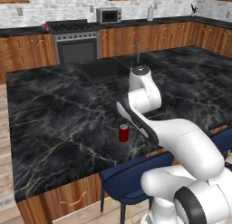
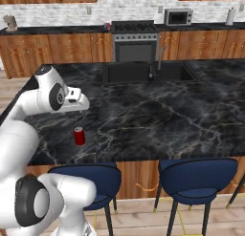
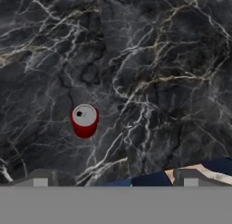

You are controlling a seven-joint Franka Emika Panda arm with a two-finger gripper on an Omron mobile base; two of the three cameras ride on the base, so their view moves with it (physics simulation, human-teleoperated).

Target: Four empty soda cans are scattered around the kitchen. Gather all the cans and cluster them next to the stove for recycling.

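Below, 1 red soda can (image 3: 84,120) stands upright on the black marble table (image 3: 149,60), at about 10 o'clock from the claw (image 3: 115,181), well apart. The claw's fingers (image 3: 40,177) are spread wide, holding nothing.

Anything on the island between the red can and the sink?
Nothing. In the right base view, bare black marble runs from the red can up to the sink; the left base view shows the same open stretch.

Black marble island counter (image 1: 59,109), and one red soda can (image 1: 123,133) stands upright near its front edge.
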